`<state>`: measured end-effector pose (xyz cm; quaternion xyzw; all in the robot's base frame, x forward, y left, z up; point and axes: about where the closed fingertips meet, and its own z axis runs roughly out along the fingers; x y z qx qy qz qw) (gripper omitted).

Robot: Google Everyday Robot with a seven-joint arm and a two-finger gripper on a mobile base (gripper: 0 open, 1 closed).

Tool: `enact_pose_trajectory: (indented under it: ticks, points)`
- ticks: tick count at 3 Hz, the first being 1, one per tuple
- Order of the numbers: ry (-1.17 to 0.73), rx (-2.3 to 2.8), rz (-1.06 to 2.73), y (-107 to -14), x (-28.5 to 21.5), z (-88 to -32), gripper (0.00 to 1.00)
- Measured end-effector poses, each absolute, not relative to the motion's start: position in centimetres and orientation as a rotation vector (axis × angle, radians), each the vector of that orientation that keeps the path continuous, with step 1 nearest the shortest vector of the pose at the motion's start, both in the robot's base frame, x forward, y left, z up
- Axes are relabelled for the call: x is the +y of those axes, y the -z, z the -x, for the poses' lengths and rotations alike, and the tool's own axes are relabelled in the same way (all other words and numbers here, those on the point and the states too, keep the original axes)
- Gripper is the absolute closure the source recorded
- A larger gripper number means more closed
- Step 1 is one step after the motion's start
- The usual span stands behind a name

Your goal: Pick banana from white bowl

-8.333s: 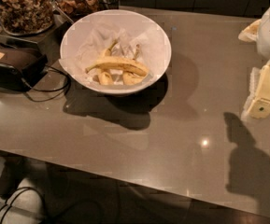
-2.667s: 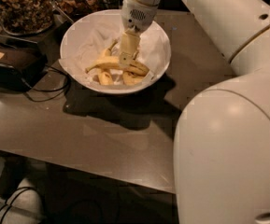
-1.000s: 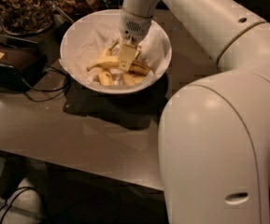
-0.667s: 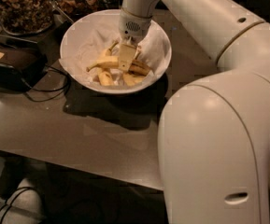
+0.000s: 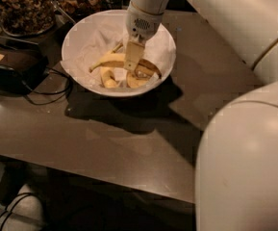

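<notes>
**A:** One arm (image 5: pixel 239 143) is logged, filling the view from 1 to 5 o'clock. A dark glossy table (image 5: pixel 129 143) is seen under it. Where is the bowl placed?

**B:** The white bowl (image 5: pixel 76 42) is set toward 11 o'clock on the table. It is lined with crinkled paper (image 5: pixel 100 35), so the fruit is cradled low at the centre. The banana (image 5: pixel 107 61) is held across the top of two others, with its bruised end toward 4 o'clock.

**A:** And the gripper?

**B:** The gripper (image 5: pixel 132 67) is lowered steeply from 12 o'clock onto the banana's middle. A top-down reach is judged to be forced by the sloped walls. It is pinching.

**A:** What is noted around it, and what blocks?

**B:** Two jars of nuts (image 5: pixel 20 6) are stood at 10 o'clock of the bowl. A black box (image 5: pixel 8 66) with cables (image 5: pixel 47 97) is parked at 9 o'clock, just beside the bowl but off the reach path. Two shorter bananas (image 5: pixel 107 78) are packed against the target at 6 o'clock. These are judged the real obstruction, as one could be caught along with the target.
</notes>
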<state>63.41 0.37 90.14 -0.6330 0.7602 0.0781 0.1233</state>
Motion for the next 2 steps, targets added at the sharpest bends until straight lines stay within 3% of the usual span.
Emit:
enact_pose_trajectory:
  ticks: [2]
  points:
    - [-0.013, 2.115, 1.814, -96.6, -0.8, -55.9, 1.00]
